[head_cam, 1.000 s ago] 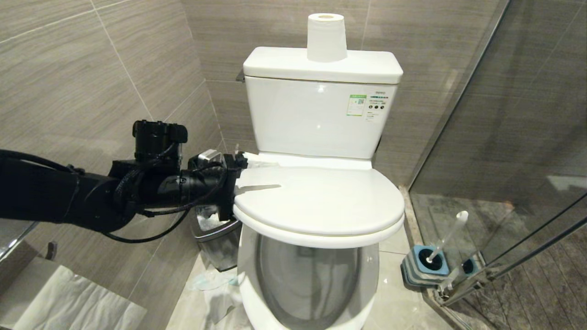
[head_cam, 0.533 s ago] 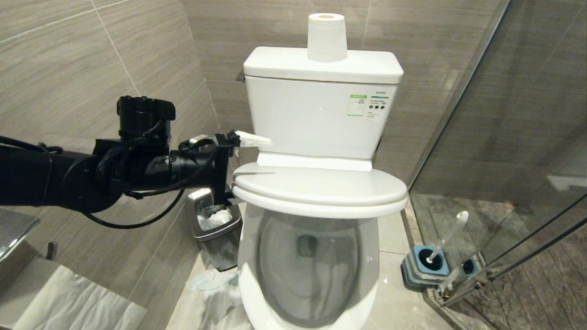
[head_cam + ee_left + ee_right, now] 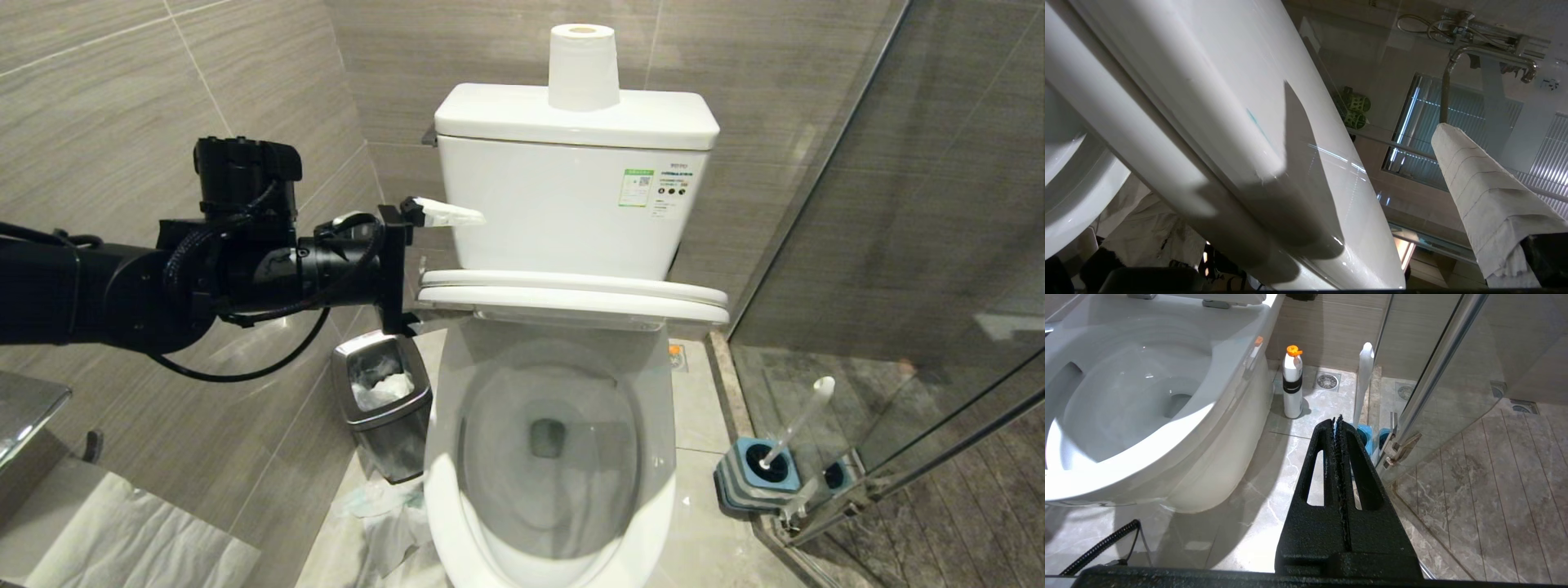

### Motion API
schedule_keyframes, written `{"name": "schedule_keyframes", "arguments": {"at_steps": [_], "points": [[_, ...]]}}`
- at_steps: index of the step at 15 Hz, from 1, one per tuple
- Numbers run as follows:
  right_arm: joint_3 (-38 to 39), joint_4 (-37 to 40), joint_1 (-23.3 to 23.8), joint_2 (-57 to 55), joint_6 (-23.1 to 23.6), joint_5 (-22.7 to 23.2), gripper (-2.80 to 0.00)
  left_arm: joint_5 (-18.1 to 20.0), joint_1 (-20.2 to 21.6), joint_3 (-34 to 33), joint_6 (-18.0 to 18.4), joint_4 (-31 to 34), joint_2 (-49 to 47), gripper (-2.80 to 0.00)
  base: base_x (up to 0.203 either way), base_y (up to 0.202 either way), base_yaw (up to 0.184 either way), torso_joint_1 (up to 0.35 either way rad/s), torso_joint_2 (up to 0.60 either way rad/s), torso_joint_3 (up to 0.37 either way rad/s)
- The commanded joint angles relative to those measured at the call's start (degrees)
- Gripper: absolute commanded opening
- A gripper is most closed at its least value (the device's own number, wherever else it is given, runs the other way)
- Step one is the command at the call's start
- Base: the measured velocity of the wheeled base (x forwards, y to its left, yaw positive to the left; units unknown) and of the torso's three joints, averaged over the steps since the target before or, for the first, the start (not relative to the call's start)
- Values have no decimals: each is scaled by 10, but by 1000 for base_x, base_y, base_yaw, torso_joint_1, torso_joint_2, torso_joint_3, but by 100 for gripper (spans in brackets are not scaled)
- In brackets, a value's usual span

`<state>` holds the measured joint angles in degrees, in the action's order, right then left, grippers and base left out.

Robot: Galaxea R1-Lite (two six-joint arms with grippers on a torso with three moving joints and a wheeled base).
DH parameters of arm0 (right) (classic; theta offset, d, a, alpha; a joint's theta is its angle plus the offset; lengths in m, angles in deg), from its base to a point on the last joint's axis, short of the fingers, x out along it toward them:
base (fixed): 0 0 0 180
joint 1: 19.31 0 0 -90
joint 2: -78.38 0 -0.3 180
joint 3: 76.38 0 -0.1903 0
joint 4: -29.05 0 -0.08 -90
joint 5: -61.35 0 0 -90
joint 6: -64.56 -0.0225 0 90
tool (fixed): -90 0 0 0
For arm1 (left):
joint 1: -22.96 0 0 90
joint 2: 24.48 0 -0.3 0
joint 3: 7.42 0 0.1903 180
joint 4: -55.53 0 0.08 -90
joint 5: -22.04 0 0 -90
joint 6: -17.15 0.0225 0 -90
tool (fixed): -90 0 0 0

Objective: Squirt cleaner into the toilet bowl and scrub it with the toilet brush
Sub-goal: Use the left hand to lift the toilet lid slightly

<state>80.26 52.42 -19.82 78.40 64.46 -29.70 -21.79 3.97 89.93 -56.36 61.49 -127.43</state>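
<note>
The toilet bowl [image 3: 441,490] stands open in the head view, and the water in it looks clear. Its seat and lid [image 3: 571,296] are lifted together and seen nearly edge-on. My left gripper [image 3: 412,269] is open at their left edge. Its cloth-wrapped upper finger [image 3: 1478,196] stands well above the lid [image 3: 1229,102]; the lower one is just below the seat's edge. The toilet brush [image 3: 796,425] stands in its blue-topped holder [image 3: 759,474] by the glass door. A white cleaner bottle with an orange cap [image 3: 1292,386] stands on the floor beside the bowl. My right gripper [image 3: 1337,418] is parked shut and empty.
A paper roll [image 3: 583,65] sits on the tank [image 3: 563,204]. A steel waste bin [image 3: 382,408] stands left of the bowl, with tissue on the floor [image 3: 384,523] beside it. A glass shower door [image 3: 898,245] closes off the right side.
My left gripper has risen and carried the seat and lid up from partly raised to a steeper tilt. The bowl now shows fully.
</note>
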Motion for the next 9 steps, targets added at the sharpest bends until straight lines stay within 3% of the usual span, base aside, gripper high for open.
{"name": "schedule_keyframes", "arguments": {"at_steps": [1, 9], "points": [[1, 0, 0, 0, 0, 0, -280, 2, 1, 13, -4, -1, -3, 0, 0, 0, 0, 0, 0, 0], [1, 0, 0, 0, 0, 0, -280, 3, 3, 40, -7, 4, -4, 0, 0, 0, 0, 0, 0, 0]]}}
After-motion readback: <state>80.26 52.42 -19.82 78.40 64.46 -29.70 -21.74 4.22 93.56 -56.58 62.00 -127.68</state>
